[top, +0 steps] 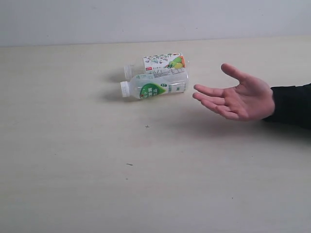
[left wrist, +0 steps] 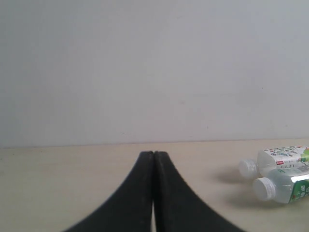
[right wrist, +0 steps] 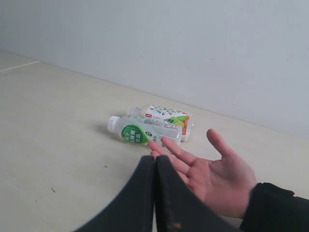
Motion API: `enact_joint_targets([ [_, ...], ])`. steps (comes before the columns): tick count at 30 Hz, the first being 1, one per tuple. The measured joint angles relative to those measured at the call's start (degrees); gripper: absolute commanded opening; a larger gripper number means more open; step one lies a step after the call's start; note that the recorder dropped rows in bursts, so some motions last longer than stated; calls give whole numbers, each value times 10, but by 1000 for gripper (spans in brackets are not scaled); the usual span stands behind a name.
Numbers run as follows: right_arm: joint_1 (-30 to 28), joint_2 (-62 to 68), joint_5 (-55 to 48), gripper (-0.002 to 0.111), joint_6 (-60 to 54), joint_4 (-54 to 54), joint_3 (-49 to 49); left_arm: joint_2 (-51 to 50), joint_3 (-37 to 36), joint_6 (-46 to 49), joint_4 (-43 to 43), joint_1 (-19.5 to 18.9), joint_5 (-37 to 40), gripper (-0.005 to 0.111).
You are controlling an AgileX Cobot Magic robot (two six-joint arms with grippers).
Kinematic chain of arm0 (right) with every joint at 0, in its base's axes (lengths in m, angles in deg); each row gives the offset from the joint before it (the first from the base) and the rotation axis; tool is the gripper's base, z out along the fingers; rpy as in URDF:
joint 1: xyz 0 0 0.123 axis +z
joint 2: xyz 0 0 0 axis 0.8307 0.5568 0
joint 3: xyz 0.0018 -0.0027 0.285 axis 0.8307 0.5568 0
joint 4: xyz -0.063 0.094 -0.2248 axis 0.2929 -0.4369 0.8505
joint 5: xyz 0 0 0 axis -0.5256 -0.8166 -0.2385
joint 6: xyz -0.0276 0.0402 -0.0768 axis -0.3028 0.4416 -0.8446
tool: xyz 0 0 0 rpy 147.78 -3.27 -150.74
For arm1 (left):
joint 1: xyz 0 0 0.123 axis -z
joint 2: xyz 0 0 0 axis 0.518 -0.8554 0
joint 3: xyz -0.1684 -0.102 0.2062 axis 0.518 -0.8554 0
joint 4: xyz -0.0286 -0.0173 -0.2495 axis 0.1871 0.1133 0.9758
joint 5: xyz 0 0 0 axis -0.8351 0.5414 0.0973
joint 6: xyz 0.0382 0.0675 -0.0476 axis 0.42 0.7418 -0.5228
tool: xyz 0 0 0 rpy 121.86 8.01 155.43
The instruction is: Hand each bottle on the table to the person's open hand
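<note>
Two clear bottles lie on their sides, touching, on the pale table. The one with the green-white label is nearer; the one with the white fruit-print label lies just behind it. Both also show in the left wrist view, green-white and fruit-print, and in the right wrist view, green-white and fruit-print. A person's open hand hovers palm up just right of them. My left gripper is shut and empty, left of the bottles. My right gripper is shut and empty before the hand. No yellow or red-capped bottle is in view.
A dark sleeve reaches in from the right edge. A pale wall runs along the table's far edge. Tiny dark specks dot the tabletop in front of the bottles.
</note>
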Motion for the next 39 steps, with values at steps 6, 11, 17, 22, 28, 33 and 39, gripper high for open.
enact_joint_targets([
  [6, 0, 0, 0, 0, 0, 0, 0, 0, 0, 0, 0, 0, 0, 0],
  [11, 0, 0, 0, 0, 0, 0, 0, 0, 0, -8, 0, 0, -1, 0],
  [17, 0, 0, 0, 0, 0, 0, 0, 0, -1, -245, 52, 0, -108, 0],
  [22, 0, 0, 0, 0, 0, 0, 0, 0, -1, -314, 60, 0, -169, 0],
  [28, 0, 0, 0, 0, 0, 0, 0, 0, -1, -318, 61, 0, -184, 0],
  [33, 0, 0, 0, 0, 0, 0, 0, 0, -1, -313, 61, 0, -169, 0],
  [39, 0, 0, 0, 0, 0, 0, 0, -28, 1, -266, 86, -2, -229, 0],
])
